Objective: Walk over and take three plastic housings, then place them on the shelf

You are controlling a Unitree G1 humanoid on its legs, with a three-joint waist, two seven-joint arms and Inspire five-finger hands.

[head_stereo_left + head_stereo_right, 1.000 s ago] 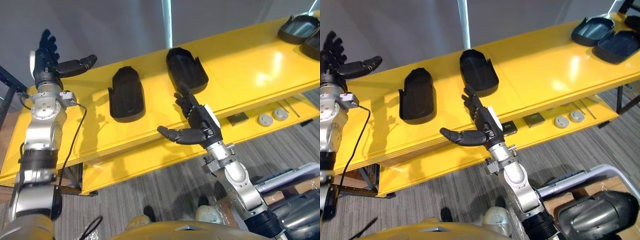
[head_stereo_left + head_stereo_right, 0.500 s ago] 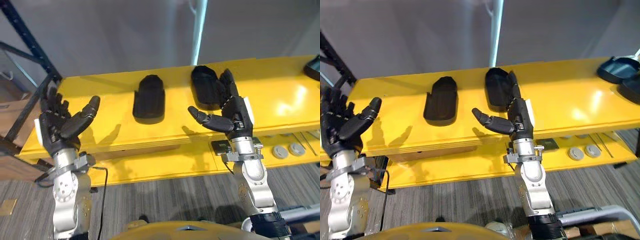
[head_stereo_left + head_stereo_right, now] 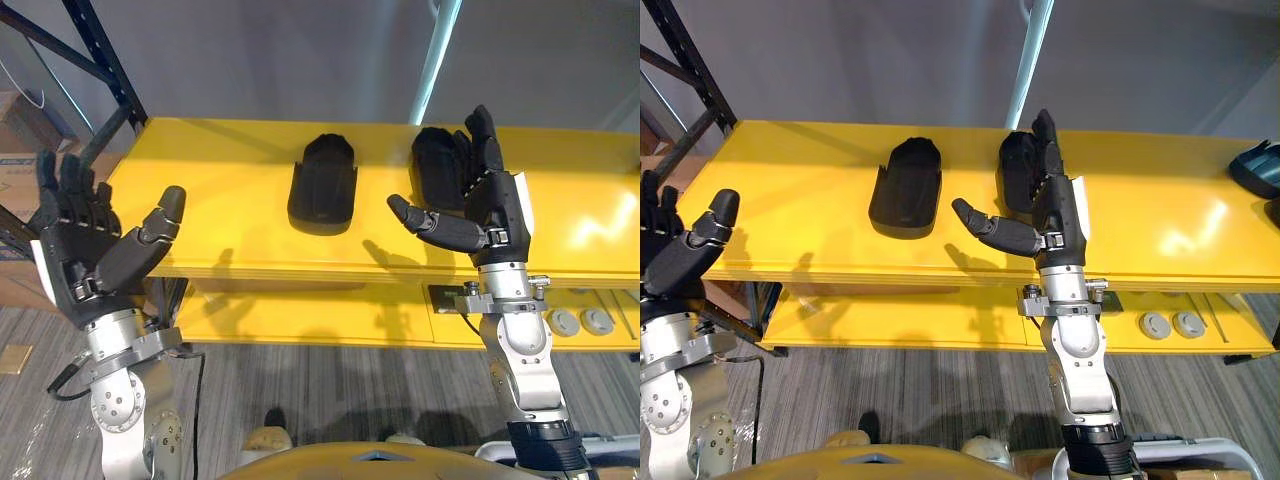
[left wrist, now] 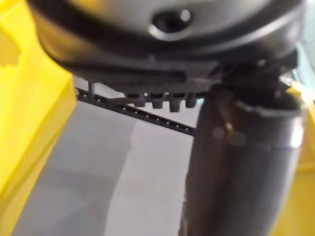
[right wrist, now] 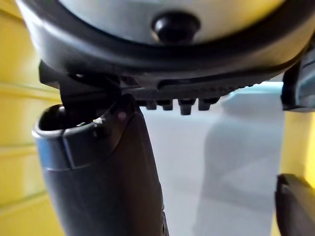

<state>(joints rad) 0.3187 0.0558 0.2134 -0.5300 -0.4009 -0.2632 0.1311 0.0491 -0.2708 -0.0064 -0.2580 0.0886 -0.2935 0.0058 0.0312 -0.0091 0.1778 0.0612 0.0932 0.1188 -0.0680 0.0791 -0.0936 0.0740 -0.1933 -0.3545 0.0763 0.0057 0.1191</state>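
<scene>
Two black plastic housings are seen on the upper surface of a yellow table (image 3: 220,200), lying side by side but apart. The left housing (image 3: 324,185) lies near the middle of the surface, with its hollow side turned up. The right housing (image 3: 435,180) lies just beside it and is partly covered by the right hand (image 3: 495,215). This hand is raised in front of the table edge with its fingers straight and pointed up and its thumb stretched out to the side; nothing is held in it. Whether its fingers touch the right housing cannot be told. The left hand (image 3: 75,265) is held up before the left end of the table, well apart from both housings, with the fingers spread, the thumb opened outward and nothing in the palm. A further dark housing (image 3: 1255,165) is seen at the far right end of the surface. On the lower yellow level (image 3: 300,315) two round grey discs (image 3: 1156,325) are placed near each other. A black rack post (image 3: 100,60) stands behind the left end of the table.
</scene>
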